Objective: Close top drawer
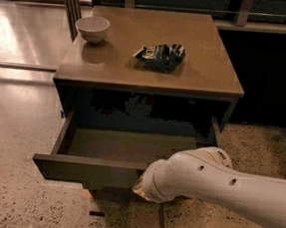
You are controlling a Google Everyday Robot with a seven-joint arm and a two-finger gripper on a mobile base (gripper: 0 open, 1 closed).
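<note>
Hand (143, 185), state hidden by arm (236, 191), at open top drawer (85, 170); bowl (92, 29), chip bag (160, 56) on cabinet (206, 79).

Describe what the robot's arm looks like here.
The arm is a thick, rounded, glossy white shell with two small dark round holes and a small dark mark on top. It narrows to a tan collar where the gripper begins, at the lower edge of the top drawer front.

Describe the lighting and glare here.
Camera view: glare washes the floor at upper left; the bowl casts a shadow on the cabinet top; the cavity behind the top drawer is dark; the pincer is hidden by the white arm at its front.
</note>
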